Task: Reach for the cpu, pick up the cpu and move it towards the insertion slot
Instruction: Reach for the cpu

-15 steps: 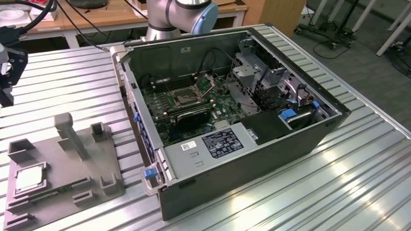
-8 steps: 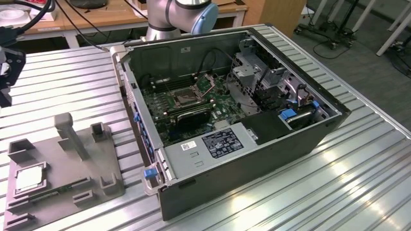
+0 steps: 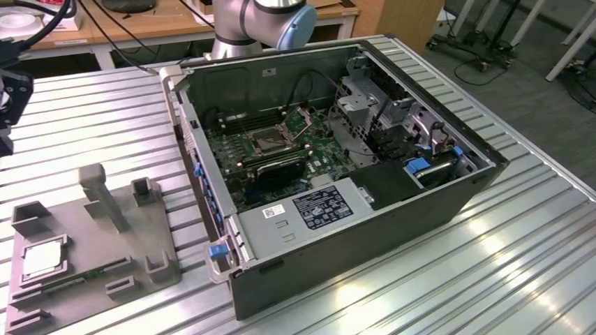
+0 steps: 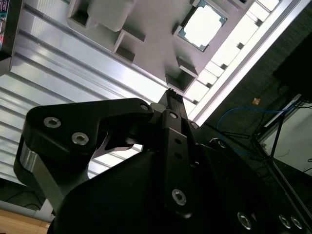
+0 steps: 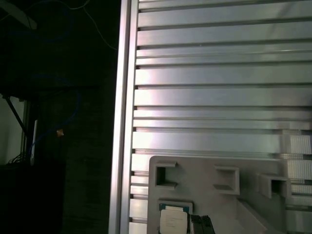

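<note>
The cpu (image 3: 42, 259) lies flat in a square recess of the grey plastic tray (image 3: 93, 241) at the exterior view's lower left, its silvery top facing up. It also shows in both wrist views, cpu (image 4: 202, 24) and cpu (image 5: 173, 220), still seated in the tray (image 5: 195, 180). My black gripper (image 3: 10, 98) hangs at the exterior view's left edge, above the slatted table and short of the tray. In the second wrist view the gripper (image 4: 171, 95) points toward the tray (image 4: 151, 44), apart from the chip. The insertion slot (image 3: 264, 143) sits on the motherboard inside the open computer case.
The open computer case (image 3: 373, 209) fills the middle of the slatted aluminium table (image 3: 521, 251), with drive cages and cables inside. Upright grey posts (image 3: 100, 195) rise from the tray. The table's edge (image 5: 122, 122) drops to a dark floor. The arm's base (image 3: 251, 28) stands behind the case.
</note>
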Action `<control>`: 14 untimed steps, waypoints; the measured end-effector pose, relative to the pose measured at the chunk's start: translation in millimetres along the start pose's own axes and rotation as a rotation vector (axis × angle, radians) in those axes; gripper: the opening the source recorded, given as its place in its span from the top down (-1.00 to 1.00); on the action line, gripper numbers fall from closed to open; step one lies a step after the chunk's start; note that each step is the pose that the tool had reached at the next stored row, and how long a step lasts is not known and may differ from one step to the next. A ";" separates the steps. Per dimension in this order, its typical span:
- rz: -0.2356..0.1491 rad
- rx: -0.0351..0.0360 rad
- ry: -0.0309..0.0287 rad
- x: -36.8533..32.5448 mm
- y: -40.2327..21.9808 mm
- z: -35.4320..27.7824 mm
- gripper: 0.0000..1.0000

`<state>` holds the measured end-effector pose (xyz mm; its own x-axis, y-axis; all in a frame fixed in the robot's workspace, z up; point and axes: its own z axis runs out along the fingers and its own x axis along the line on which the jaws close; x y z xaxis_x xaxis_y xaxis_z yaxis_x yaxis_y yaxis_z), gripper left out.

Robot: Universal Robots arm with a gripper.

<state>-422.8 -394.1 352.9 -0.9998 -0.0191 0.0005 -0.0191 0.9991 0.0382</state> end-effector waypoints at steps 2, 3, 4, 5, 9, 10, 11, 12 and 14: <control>0.000 0.0000 0.0000 0.9 0.0 0.0 0.79; 0.000 0.0000 0.0000 1.4 0.0 0.0 0.79; 0.000 0.0000 0.0000 1.9 0.0 0.0 0.79; 0.000 0.0000 -0.0001 2.3 0.0 0.1 0.79; 0.000 0.0000 0.0000 4.3 0.1 0.1 0.79; 0.000 0.0000 0.0001 4.8 0.1 0.1 0.79; 0.000 0.0000 0.0000 5.3 0.1 0.1 0.79; 0.000 0.0000 0.0000 5.8 0.1 0.1 0.79; 0.000 0.0000 0.0000 6.9 0.1 0.1 0.79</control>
<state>-429.6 -394.1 352.7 -0.9998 -0.0191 0.0005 -0.0191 0.9991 0.0382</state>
